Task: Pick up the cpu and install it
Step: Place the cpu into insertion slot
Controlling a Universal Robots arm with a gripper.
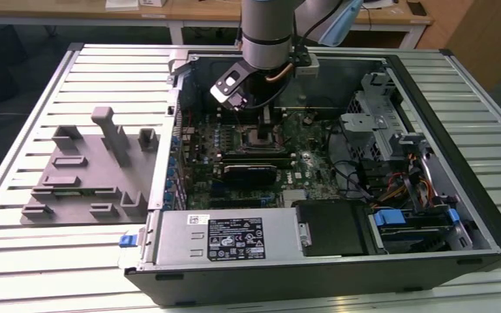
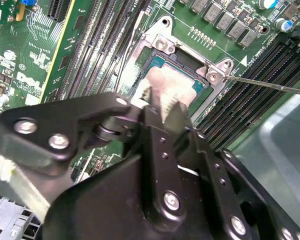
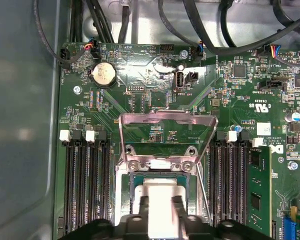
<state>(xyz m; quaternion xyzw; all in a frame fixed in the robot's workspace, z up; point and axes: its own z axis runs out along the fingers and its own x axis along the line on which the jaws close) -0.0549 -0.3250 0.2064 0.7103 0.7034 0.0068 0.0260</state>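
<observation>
The cpu [image 2: 172, 80], a pale silvery square, lies in or just over the black-framed socket [image 2: 162, 59] on the green motherboard, and I cannot tell whether it is seated. My gripper [image 2: 162, 102] reaches down onto it, with a finger on either side of the chip. The first wrist view shows the cpu [image 3: 162, 187] between the black fingers [image 3: 142, 206] of the gripper [image 3: 160, 205]. In front of it the socket's metal load plate [image 3: 165, 129] stands raised. In the exterior view the gripper [image 1: 263, 124] hangs over the socket [image 1: 263, 140] inside the open computer case.
Memory slots [image 3: 85, 185] flank the socket on both sides. A thin metal lever [image 2: 270, 86] sticks out beside it. Cables [image 1: 381, 182], drive cages and the power supply [image 1: 224, 235] crowd the case. A grey plastic tray [image 1: 85, 169] sits on the slatted table at the exterior view's left.
</observation>
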